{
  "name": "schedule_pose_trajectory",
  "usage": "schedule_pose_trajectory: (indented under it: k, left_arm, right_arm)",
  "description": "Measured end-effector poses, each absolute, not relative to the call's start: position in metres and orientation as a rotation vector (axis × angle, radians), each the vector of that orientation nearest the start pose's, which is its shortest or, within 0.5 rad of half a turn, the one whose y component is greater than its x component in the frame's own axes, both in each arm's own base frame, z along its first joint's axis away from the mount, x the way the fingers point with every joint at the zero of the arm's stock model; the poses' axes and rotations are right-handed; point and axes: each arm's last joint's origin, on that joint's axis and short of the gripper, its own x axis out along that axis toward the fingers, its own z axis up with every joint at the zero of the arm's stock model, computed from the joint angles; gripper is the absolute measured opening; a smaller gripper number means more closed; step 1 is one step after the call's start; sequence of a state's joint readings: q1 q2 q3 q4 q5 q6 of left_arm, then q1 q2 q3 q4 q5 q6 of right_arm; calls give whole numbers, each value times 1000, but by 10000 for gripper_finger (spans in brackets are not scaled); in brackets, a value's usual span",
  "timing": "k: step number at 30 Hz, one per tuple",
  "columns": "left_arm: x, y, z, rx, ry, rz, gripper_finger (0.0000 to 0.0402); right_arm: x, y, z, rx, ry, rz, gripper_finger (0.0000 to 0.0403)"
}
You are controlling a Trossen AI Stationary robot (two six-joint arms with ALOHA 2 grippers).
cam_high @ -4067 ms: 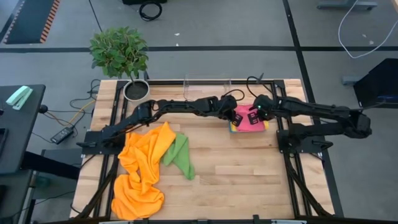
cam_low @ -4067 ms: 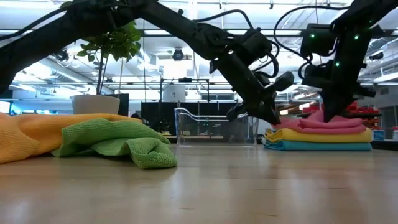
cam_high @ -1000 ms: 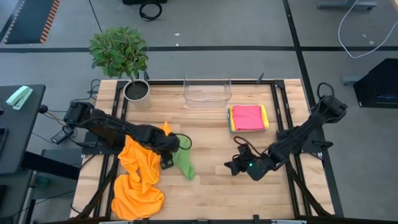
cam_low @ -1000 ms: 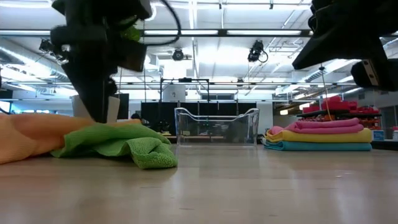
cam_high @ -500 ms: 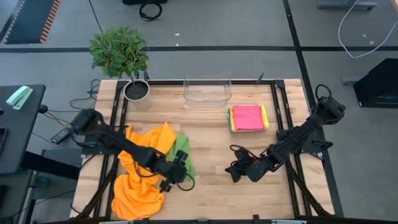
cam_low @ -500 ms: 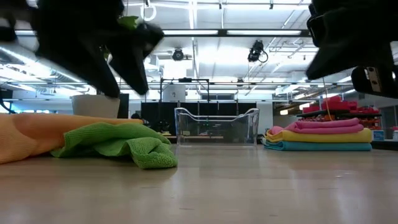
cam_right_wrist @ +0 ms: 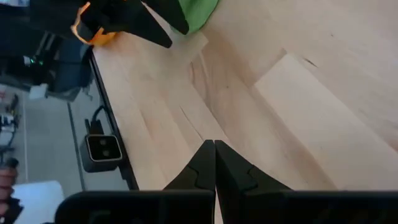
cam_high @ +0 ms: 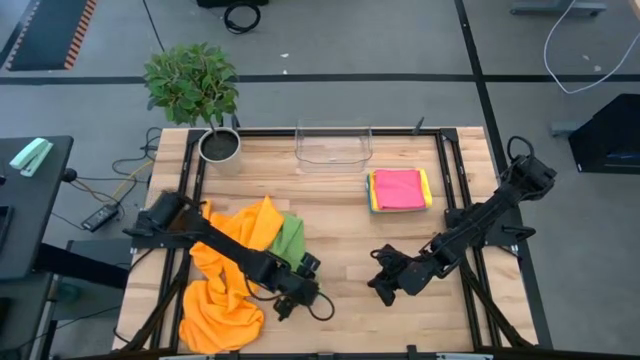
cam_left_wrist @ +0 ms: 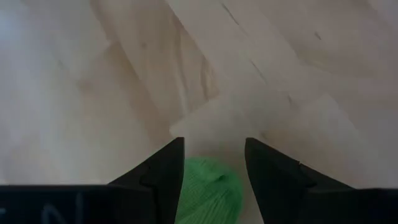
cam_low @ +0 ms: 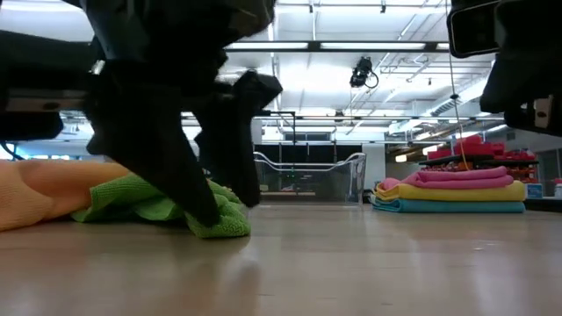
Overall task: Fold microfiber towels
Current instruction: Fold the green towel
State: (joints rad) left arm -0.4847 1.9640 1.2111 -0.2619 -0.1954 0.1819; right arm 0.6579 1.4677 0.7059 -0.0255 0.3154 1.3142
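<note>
The high view looks straight down on the whole table (cam_high: 400, 230). The low view sits at table height, facing the room. Each wrist view looks closely at the wood. High and low views share the green towel (cam_high: 289, 240).

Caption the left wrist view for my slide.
Left claw, fingers parted, poised over a corner of the green towel on the wooden table.
</note>
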Motion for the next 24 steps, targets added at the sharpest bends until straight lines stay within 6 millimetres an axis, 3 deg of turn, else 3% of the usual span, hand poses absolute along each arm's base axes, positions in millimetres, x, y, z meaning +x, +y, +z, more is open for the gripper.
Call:
schedule_pose_trajectory:
  k: [7, 14, 24]
  left_arm:
    - [355, -178, 143, 344, 1107, -224, 165]
    - [361, -181, 154, 140, 1087, -109, 150]
    - [363, -181, 134, -90, 1165, 8, 85]
  right_arm:
    - [225, 163, 172, 836, 790, -159, 6]
    - [224, 162, 171, 761, 803, -148, 6]
    - [224, 161, 171, 694, 791, -137, 6]
